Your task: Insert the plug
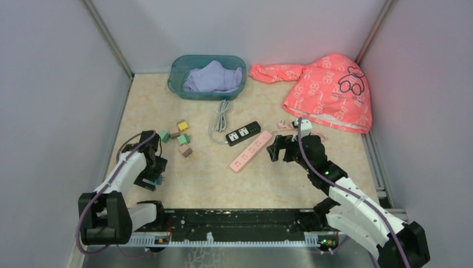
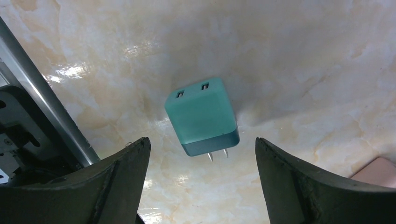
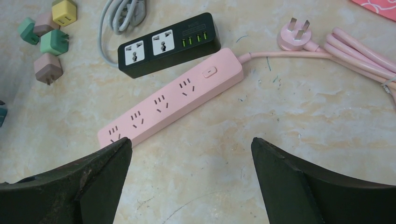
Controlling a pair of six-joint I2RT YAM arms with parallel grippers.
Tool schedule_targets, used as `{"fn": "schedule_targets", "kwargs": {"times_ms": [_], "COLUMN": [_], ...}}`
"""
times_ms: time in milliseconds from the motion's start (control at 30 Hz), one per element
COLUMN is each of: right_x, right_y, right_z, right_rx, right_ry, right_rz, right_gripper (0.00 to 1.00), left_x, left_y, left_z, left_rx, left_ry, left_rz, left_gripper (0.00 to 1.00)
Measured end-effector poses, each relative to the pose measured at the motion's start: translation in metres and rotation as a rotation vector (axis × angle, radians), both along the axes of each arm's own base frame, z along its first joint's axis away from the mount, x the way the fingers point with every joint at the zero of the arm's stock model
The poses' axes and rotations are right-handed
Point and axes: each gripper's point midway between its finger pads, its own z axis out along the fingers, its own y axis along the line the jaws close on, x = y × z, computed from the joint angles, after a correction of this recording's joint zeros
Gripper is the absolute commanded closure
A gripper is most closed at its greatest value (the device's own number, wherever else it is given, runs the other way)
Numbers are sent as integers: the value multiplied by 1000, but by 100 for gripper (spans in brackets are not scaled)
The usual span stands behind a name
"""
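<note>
Marbled tabletop (image 2: pixel 303 70) bears a teal charger plug (image 2: pixel 201 112) between the spread fingers of the left gripper (image 2: pixel 201 140), seemingly untouched; the right gripper (image 3: pixel 191 140) gapes too.

The left arm (image 1: pixel 125 167) and the right arm (image 1: pixel 357 204) are built of white shell segments joined by black joint housings. A purple cable (image 1: pixel 83 218) is looped along each arm. A small green light (image 1: pixel 325 173) is seen on the right arm. The left gripper (image 2: pixel 201 140) and the right gripper (image 3: pixel 191 140) are each fitted with two broad black fingers (image 2: pixel 116 182), which are tapered and scuffed grey at the edges.
</note>
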Motion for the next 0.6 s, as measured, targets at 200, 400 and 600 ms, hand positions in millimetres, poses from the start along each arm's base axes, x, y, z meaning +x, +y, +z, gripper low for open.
{"fn": "schedule_targets", "kwargs": {"times_ms": [200,400,600], "right_x": [0,1,2], "right_y": [0,1,1], "right_z": [0,2,3], "right_rx": [1,5,7], "right_ry": [-2,-9,-13], "right_rz": [0,1,1], "right_gripper": [1,1,1], "left_x": [0,4,11], "left_y": [1,1,2], "left_z": [-13,-19,-20], "left_rx": [-1,2,6], "left_ry": [12,10,-15], "left_rz": [4,7,7], "left_gripper": [19,29,38]}}
